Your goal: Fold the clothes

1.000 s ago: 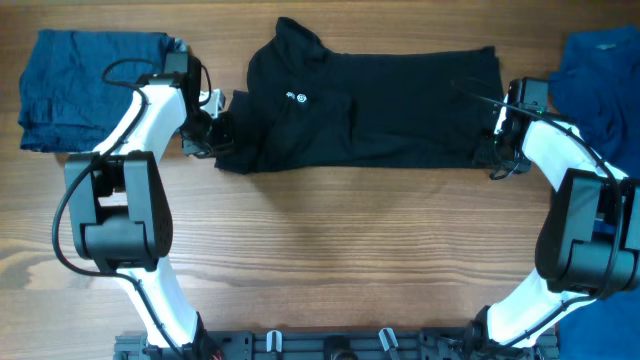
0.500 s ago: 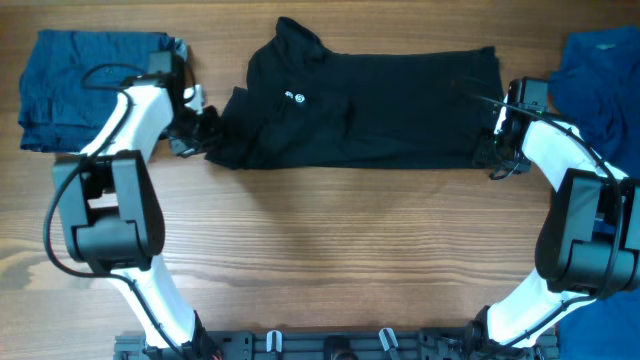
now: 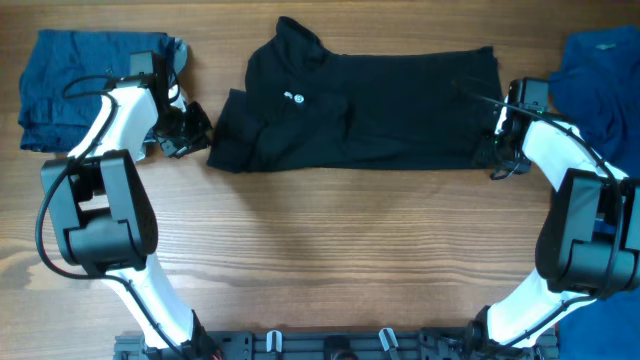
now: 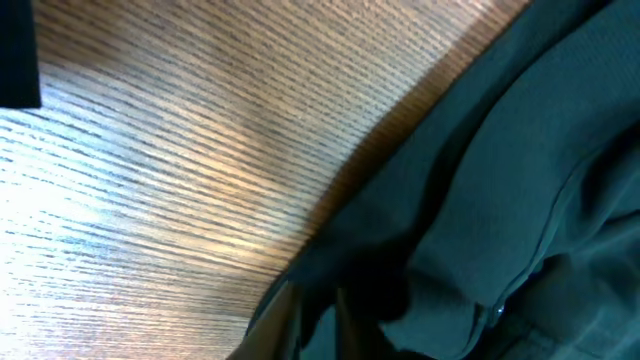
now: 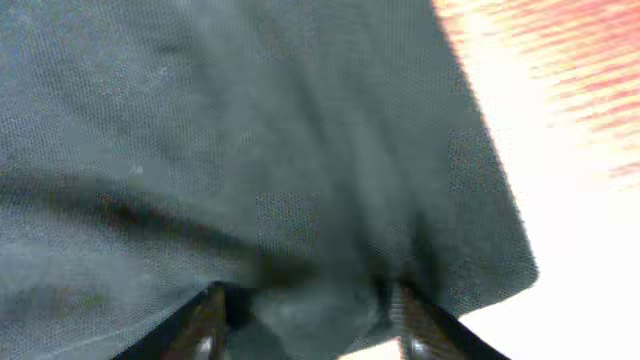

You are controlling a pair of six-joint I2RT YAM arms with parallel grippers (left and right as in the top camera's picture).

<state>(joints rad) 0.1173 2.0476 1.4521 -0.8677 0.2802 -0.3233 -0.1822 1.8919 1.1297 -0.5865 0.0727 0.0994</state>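
The clothes in hand are a black collared shirt (image 3: 380, 100) lying flat across the far middle of the table, its small white logo (image 3: 294, 97) facing up. My left gripper (image 3: 192, 130) is at the shirt's left sleeve. In the left wrist view its fingers (image 4: 318, 305) stand close together with nothing between them. My right gripper (image 3: 497, 150) is at the shirt's right edge. Its fingers (image 5: 305, 315) stand wide apart, straddling a bunched fold of the fabric (image 5: 250, 130).
A dark blue folded garment (image 3: 80, 85) lies at the far left, just behind my left arm. A royal blue garment (image 3: 600, 80) lies at the far right beside my right arm. Bare wooden table (image 3: 330, 250) fills the near half.
My left gripper has moved left and slightly back, drawing the shirt's left sleeve outward. The right arm has stayed in place at the shirt's right edge.
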